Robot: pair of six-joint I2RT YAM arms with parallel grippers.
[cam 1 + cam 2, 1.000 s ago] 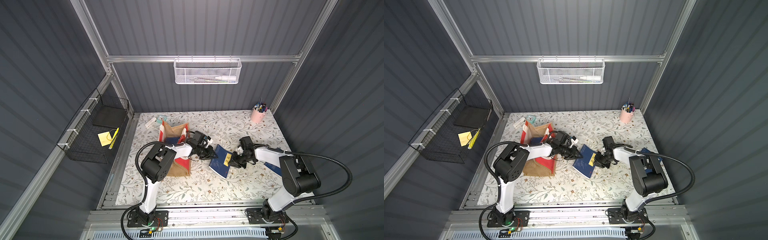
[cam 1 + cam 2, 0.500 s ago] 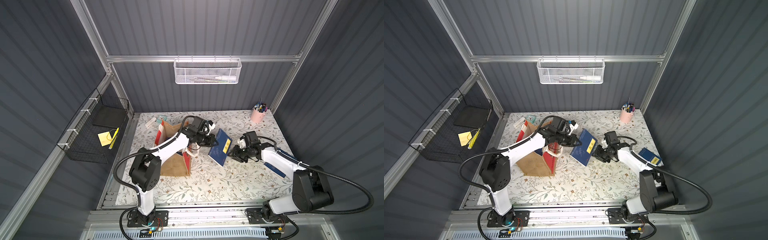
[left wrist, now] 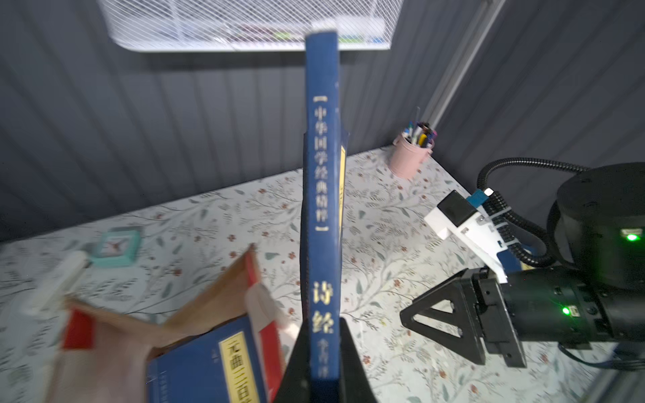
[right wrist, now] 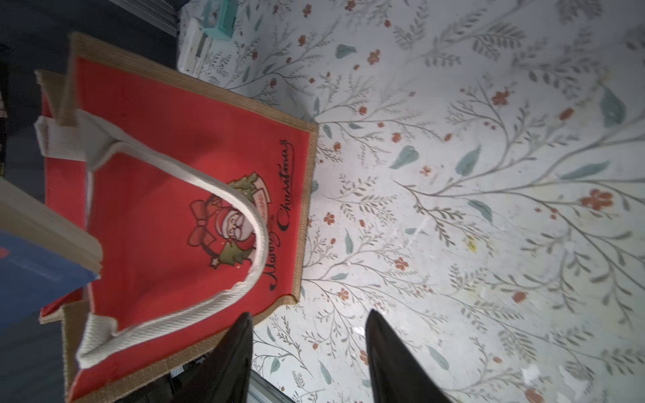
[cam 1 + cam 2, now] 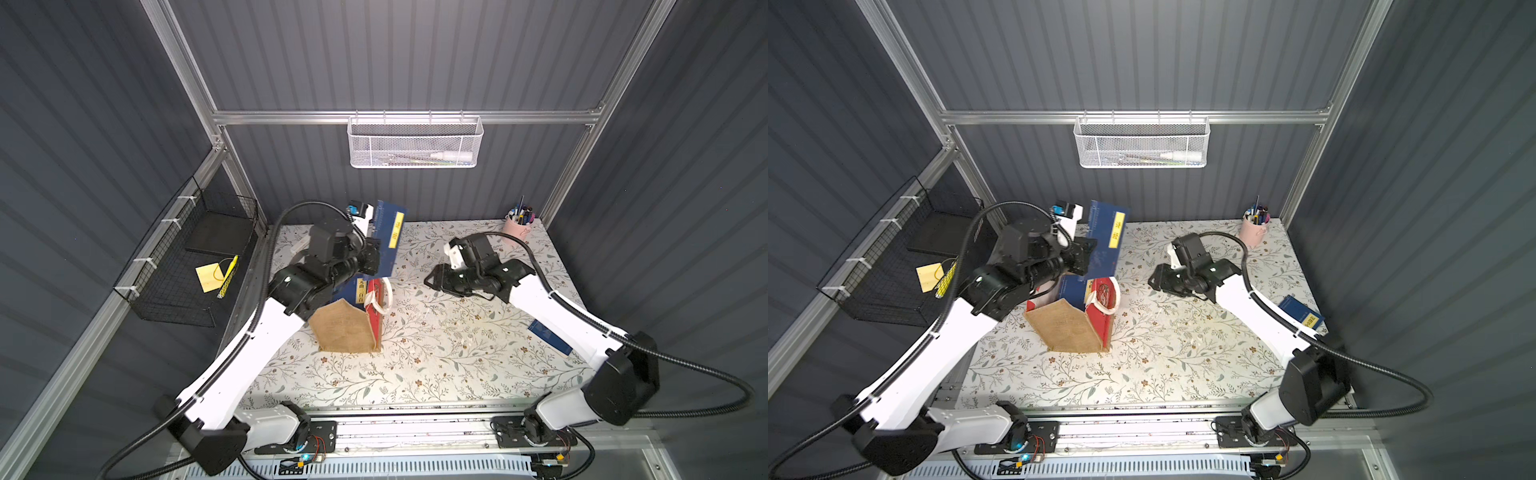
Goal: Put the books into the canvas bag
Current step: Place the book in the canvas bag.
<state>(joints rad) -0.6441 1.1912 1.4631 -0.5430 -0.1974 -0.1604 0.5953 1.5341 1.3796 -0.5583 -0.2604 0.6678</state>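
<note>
My left gripper (image 5: 370, 259) is shut on the lower end of a navy book (image 5: 386, 237) with a yellow label. The book stands upright in the air above the canvas bag (image 5: 345, 332); in the left wrist view its spine (image 3: 321, 209) runs between the jaws. Another navy book (image 3: 209, 366) sits inside the bag (image 3: 209, 303). My right gripper (image 5: 432, 280) hovers open and empty to the right of the bag, whose red Santa face (image 4: 167, 167) shows in the right wrist view. One more navy book (image 5: 1302, 313) lies at the table's right edge, behind my right arm.
A white mesh basket (image 5: 415, 143) hangs on the back wall. On the left wall is a black wire basket (image 5: 187, 266) with a yellow note. A pink pen cup (image 5: 517, 226) stands at the back right corner. A small teal clock (image 3: 117, 246) sits behind the bag.
My left gripper has lifted the navy book off the table and swung it up over the bag. My right gripper has let go of it, opened and risen toward the back of the table.
</note>
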